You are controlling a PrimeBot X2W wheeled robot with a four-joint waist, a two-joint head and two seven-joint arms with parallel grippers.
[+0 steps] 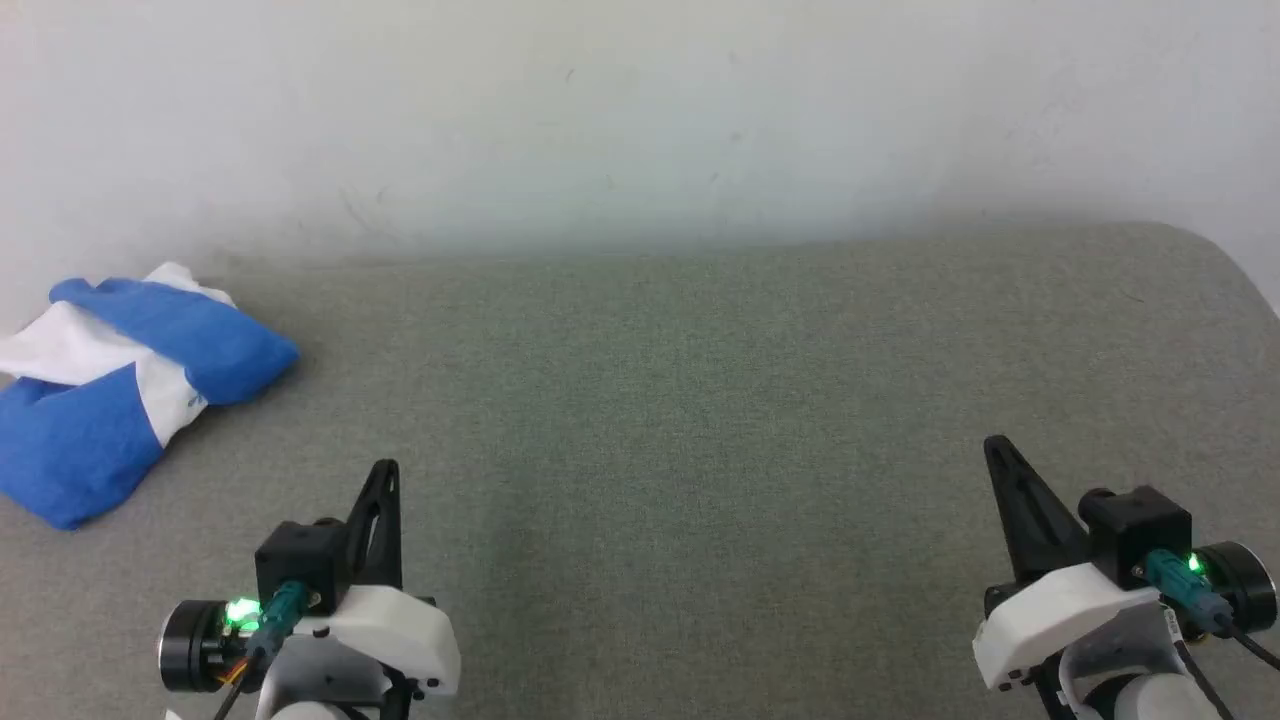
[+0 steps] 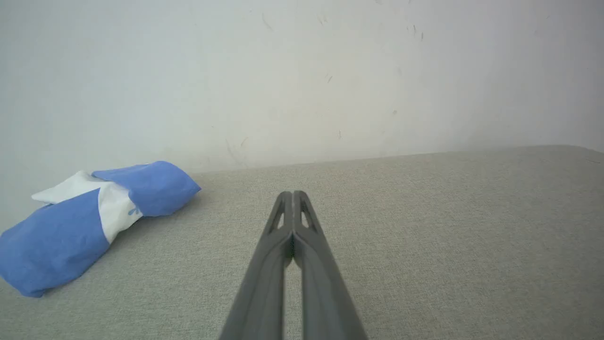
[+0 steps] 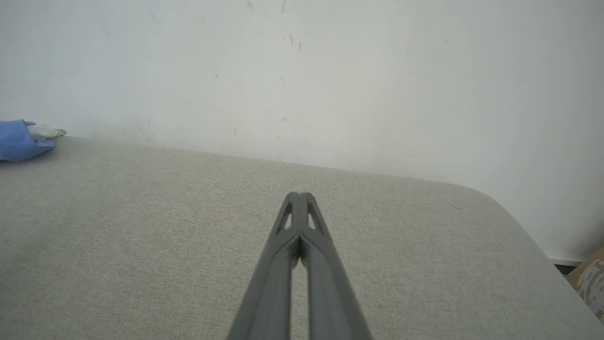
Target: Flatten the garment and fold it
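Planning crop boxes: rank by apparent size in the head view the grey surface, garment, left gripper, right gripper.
1. grey surface
2. garment
3. left gripper and right gripper: alike, tied; near the camera, so rank unsure.

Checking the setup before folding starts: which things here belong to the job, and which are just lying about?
For the job: the garment, bunched at far left; the grey padded surface under it; left gripper and right gripper, both shut, empty.
Just there: the white wall; a tan patterned object past the surface's right corner.

Head camera downward, wrist cameras low; common garment (image 1: 90, 440).
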